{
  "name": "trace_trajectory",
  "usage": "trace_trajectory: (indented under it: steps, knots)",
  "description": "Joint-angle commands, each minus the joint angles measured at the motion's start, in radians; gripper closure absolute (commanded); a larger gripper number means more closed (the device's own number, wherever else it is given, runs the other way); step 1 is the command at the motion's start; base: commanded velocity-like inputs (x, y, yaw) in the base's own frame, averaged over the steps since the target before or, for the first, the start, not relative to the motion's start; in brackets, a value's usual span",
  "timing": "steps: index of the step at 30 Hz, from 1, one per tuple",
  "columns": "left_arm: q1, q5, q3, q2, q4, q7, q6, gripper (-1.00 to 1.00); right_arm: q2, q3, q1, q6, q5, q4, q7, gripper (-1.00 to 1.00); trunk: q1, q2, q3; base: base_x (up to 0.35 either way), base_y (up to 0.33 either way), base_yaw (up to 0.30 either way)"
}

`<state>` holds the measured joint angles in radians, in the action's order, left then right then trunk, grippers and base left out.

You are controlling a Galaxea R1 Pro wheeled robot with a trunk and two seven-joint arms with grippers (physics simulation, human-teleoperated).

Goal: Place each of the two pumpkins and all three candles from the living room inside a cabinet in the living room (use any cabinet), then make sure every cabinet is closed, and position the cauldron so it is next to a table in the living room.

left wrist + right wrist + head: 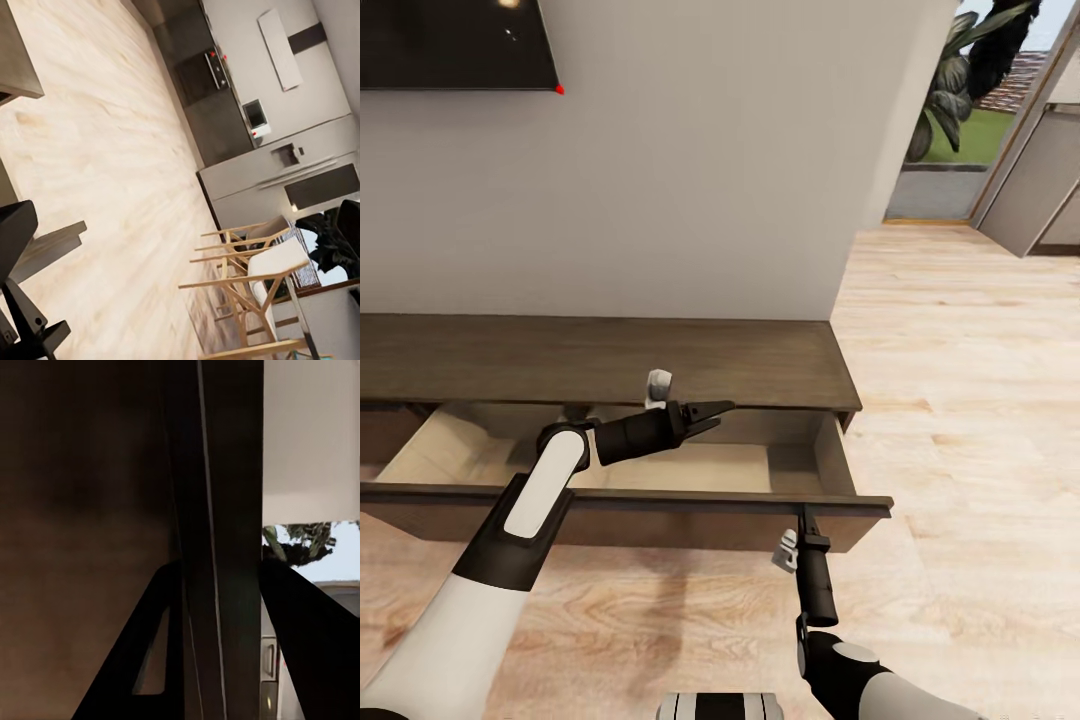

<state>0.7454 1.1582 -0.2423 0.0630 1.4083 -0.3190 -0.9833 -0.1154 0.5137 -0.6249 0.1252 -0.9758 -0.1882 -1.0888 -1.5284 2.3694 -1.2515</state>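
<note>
The long dark-brown cabinet [610,360] stands against the white wall with its wide drawer pulled out. Inside, the visible pale drawer floor [730,468] is bare. My left gripper [718,412] hovers above the drawer, pointing right, open and holding nothing; in the left wrist view its dark fingers [16,232] are empty. My right gripper [806,518] is at the top edge of the drawer front [660,510]. In the right wrist view the right gripper [221,645] straddles the panel [217,510], its fingers pressed to both faces. Pumpkins, candles, cauldron and table are out of view.
A dark TV screen [450,40] hangs on the wall above the cabinet. Light wood floor [960,380] runs to the right toward a glass door with a plant [960,90]. The left wrist view looks across the floor to kitchen units [225,112] and wooden chairs [255,277].
</note>
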Motion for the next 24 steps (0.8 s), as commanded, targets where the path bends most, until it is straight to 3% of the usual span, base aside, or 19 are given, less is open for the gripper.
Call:
trace_trajectory:
  steps: [1, 7, 24]
  knots:
    - [0.000, 0.000, 0.000, 0.000, 0.000, 0.000, 0.000, -1.00, -0.001, 0.005, 0.001, 0.000, 0.001, 0.000, -0.007, 1.00, 0.000, 0.000, 0.000, -0.210, 0.000, 0.000]
    - [0.000, 0.000, 0.000, 0.000, 0.000, 0.000, 0.000, -1.00, -0.001, 0.012, 0.001, -0.001, 0.001, 0.000, -0.012, 1.00, 0.000, 0.000, 0.000, -0.198, 0.000, 0.000]
    - [0.000, 0.000, 0.000, 0.000, 0.000, 0.000, 0.000, -1.00, 0.000, 0.012, 0.002, 0.001, -0.003, 0.001, -0.014, 1.00, 0.000, 0.000, 0.000, -0.005, 0.000, 0.000]
